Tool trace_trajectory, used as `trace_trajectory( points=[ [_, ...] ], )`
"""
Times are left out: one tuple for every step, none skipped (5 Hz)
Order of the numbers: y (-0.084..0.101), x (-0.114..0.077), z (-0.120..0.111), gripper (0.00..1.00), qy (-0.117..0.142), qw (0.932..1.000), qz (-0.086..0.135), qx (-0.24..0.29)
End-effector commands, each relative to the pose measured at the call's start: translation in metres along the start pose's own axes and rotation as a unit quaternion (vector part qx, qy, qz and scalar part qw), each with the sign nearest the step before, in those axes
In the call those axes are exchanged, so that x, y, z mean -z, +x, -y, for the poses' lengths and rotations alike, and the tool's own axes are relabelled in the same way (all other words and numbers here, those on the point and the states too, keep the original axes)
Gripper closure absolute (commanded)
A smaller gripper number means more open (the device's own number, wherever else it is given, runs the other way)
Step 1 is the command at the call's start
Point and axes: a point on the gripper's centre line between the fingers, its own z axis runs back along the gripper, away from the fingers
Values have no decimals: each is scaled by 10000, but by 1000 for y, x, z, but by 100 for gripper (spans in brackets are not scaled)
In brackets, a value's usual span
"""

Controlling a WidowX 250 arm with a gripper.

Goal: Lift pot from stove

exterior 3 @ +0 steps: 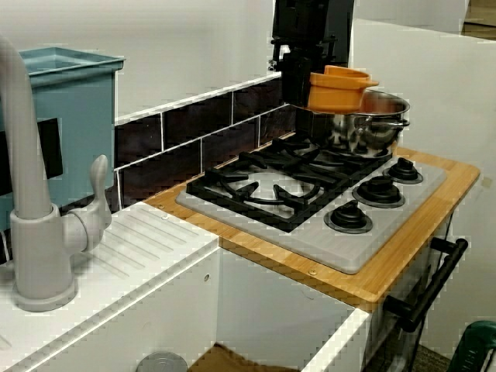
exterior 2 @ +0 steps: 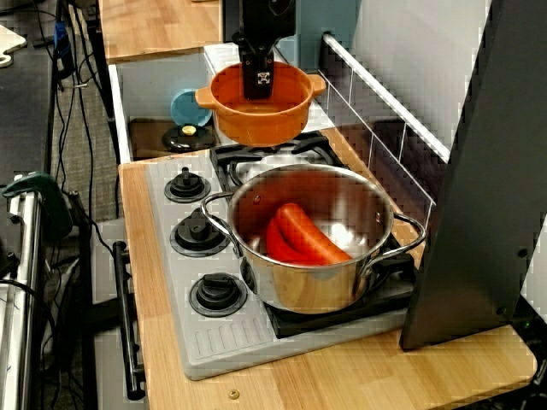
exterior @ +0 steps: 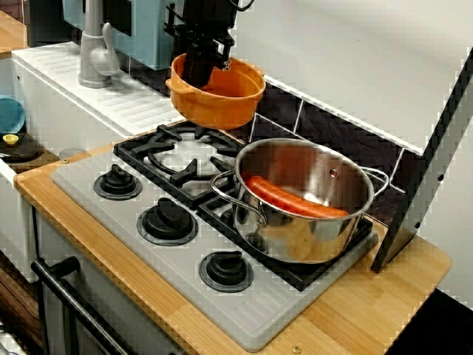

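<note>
Black gripper clamped on the rim of the orange pot, pot held in the air clear of the grey stove over its rear burner, steel pot holding a red sausage on the other burner, no readable writing or labels

The pot is small, round and orange (plastic-looking, with stubby side handles) and hangs upright in the air above the stove's far burner, clear of the grate, its rim roughly level and its inside showing nothing in it. The stove is a grey cooktop with black grates and three round black knobs along its front edge.
</note>
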Motion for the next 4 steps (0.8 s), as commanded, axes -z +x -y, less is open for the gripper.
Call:
trace_trajectory(
  points=[
    [1, -42, -3, 100, -23, 9988, 489, -25],
    [0, -46, -3, 100, -50, 9988, 483, -33],
    [2, -53, -5, 100, -123, 9989, 450, -58],
    [4, -56, -4, 100, -145, 9991, 402, -76]
  ],
)
